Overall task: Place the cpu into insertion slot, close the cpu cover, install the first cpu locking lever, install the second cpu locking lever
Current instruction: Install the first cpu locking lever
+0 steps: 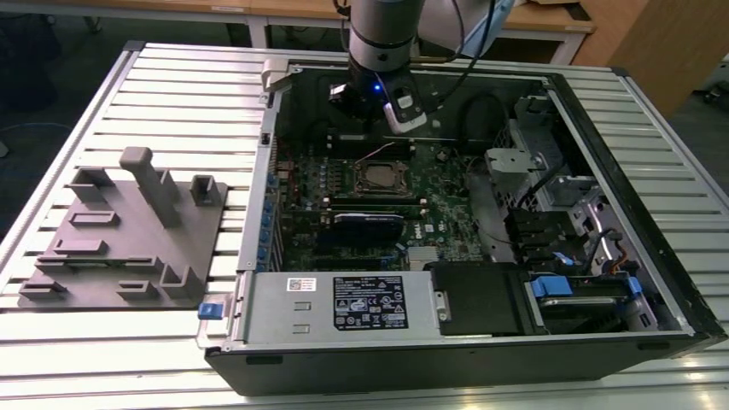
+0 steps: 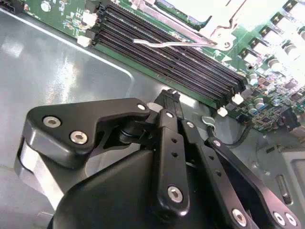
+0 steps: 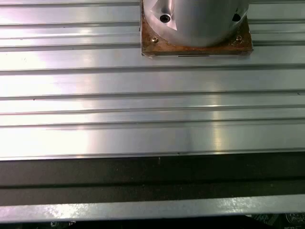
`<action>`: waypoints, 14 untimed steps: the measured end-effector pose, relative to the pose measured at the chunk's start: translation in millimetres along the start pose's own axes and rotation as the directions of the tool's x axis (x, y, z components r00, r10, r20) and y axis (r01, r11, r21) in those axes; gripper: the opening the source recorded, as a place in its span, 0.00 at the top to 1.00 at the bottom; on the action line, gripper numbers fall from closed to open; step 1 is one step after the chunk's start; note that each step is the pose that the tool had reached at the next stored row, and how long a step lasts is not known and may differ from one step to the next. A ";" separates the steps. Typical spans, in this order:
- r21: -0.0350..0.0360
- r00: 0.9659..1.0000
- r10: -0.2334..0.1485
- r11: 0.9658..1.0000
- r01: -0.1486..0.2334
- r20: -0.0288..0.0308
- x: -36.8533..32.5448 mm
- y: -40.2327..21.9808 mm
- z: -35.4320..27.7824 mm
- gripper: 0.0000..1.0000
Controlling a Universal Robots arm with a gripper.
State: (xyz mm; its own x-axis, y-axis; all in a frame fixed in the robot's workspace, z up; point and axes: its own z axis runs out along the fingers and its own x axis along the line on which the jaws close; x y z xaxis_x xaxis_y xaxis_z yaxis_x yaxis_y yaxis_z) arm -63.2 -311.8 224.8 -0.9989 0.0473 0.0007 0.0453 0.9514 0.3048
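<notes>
Overhead room light falls evenly on the slatted aluminium counter (image 1: 171,85), which glares white along its near edge in the exterior view. The open computer case (image 1: 456,371) is dim inside, its walls shading the motherboard (image 1: 330,192), and a small blue light (image 1: 377,85) glows on the arm. In the second wrist view the metal around the insertion slot (image 2: 224,28) burns out to near white. The case's steel floor (image 2: 57,71) carries pale reflections, and the black end effector (image 2: 169,98) shows glossy highlights. In the first wrist view broad glare bands streak the counter beside a dark unlit strip (image 3: 152,176).
</notes>
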 end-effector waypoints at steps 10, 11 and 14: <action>-0.016 1.000 0.000 1.000 0.000 -0.001 0.0 -0.5 -0.2 0.89; -0.017 1.000 0.000 1.000 0.000 -0.001 0.0 -0.5 -0.2 0.89; -0.019 1.000 0.000 1.000 0.000 -0.001 0.0 -0.6 -0.2 0.89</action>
State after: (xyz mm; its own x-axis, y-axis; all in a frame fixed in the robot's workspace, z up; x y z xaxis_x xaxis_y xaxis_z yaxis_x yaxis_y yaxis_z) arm -63.2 -312.5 224.8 -0.9989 0.0474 0.0016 0.0454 0.9453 0.3231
